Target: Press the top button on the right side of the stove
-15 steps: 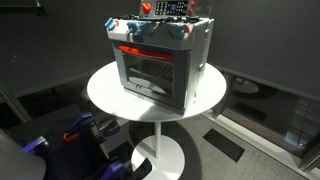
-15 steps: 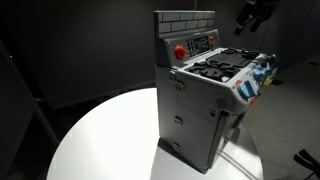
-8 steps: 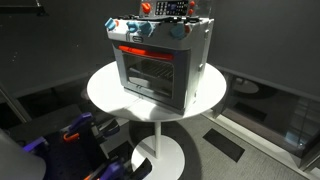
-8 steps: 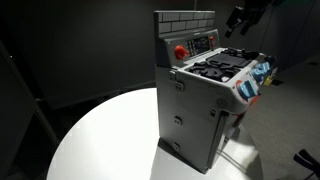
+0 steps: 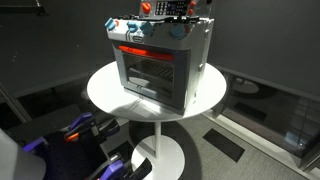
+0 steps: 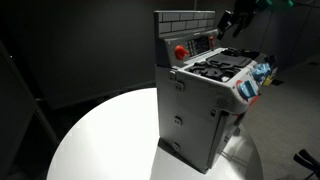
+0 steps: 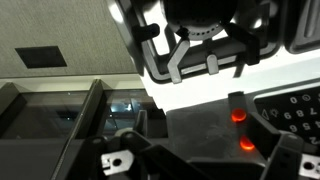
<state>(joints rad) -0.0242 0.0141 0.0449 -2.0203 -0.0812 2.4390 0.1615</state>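
The stove (image 5: 160,62) is a small grey toy oven with a glass door and a red strip, standing on a round white table (image 5: 108,92). In an exterior view the stove (image 6: 205,95) shows its burners, a red knob (image 6: 180,52) and the dark button panel (image 6: 203,43) on its brick-patterned back wall. My gripper (image 6: 232,22) hovers just off the panel's upper right end, fingers apart. In the wrist view my gripper (image 7: 200,168) fills the bottom edge, close to two red-lit buttons (image 7: 237,115) on the dark panel. It holds nothing.
The table (image 6: 100,140) stands on a single pedestal with a round foot (image 5: 160,155). Purple clamps are fixed to my dark base beside it. The stove's white-and-blue knobs (image 6: 258,78) face away from the back wall.
My gripper has moved down and sideways from open air toward the stove's back wall, ending next to the button panel. The stove has not moved.
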